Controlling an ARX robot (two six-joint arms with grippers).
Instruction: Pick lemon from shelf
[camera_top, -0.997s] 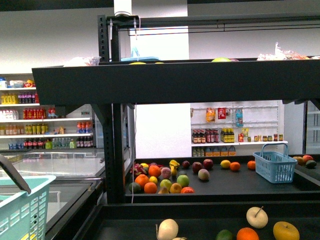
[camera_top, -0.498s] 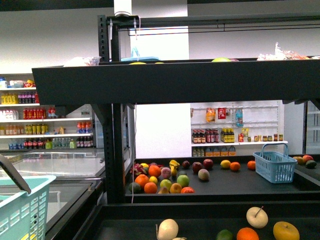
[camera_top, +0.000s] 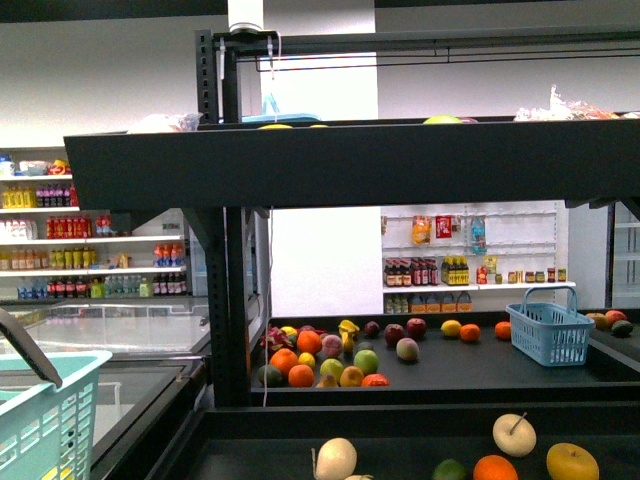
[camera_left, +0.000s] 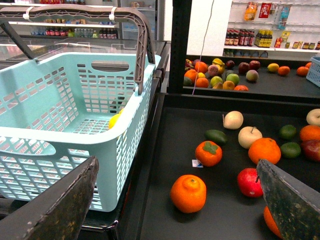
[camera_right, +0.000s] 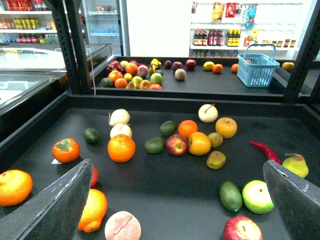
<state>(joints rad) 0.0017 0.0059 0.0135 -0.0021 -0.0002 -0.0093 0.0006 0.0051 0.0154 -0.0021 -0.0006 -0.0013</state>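
Observation:
The shelf (camera_top: 340, 165) is a black tiered rack. Its lowest tray (camera_right: 165, 200) holds several fruits. A yellow-orange lemon (camera_right: 93, 209) with a pointed tip lies near the tray's front, partly behind one finger (camera_right: 55, 210) of my right gripper (camera_right: 177, 162). That gripper is open and empty above the tray. My left gripper (camera_left: 176, 161) is open and empty over the tray's left end, above a mandarin (camera_left: 188, 193). Neither gripper shows in the front view.
A light blue basket (camera_left: 65, 125) stands left of the tray, with a yellow fruit (camera_left: 114, 120) inside. Oranges, apples, limes, a pear and a red chilli (camera_right: 263, 150) lie on the tray. The rear tray holds more fruit and a small blue basket (camera_top: 551, 330).

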